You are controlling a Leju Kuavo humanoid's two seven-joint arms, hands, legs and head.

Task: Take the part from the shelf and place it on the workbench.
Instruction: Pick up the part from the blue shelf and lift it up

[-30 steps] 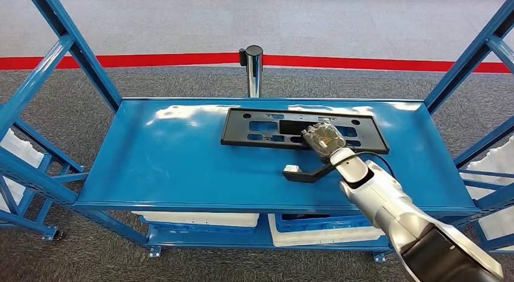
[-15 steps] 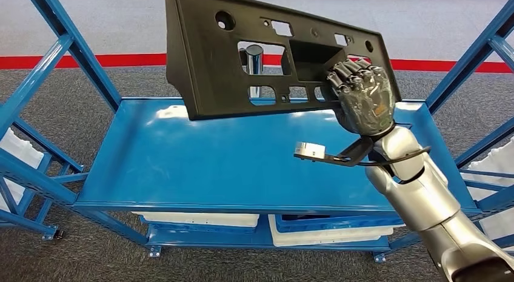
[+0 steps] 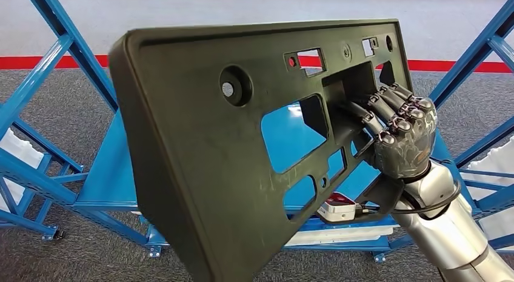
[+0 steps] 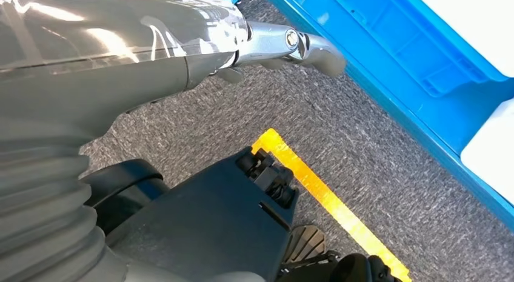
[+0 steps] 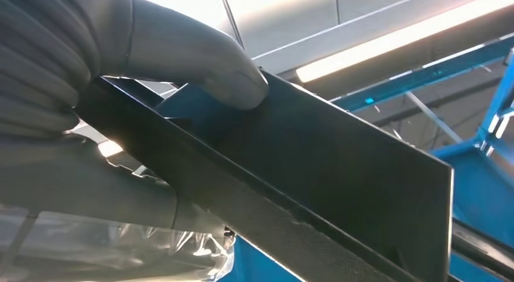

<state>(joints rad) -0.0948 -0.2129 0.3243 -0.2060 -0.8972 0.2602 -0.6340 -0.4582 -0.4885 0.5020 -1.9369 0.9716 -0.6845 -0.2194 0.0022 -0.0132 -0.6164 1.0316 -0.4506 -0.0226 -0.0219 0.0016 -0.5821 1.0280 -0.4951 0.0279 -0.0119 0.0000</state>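
Right hand [image 3: 405,145]: closed on the part [image 3: 230,154], fingers hooked through a cut-out.
Head view: the part is held tilted, clear above the blue shelf [image 3: 109,173] (a firm grip should be kept while turning toward the surface).
Left wrist view: left hand's state cannot be told.
Right wrist view: thumb [image 5: 200,63] is pressed on the part's face, panel extending beyond the hand.

Part [image 3: 212,173]: held up in front of the shelf [image 3: 109,173], tilted, clear of the shelf top, nearer the camera than the shelf. Right hand [image 3: 403,139]: at the part's right end, fingers through an opening. Post [image 3: 292,61]: behind the shelf, hidden by the part. Bins [image 3: 327,230]: on the lower level, beneath the shelf top. Left hand [image 4: 291,42]: hanging over the floor beside the shelf's edge.
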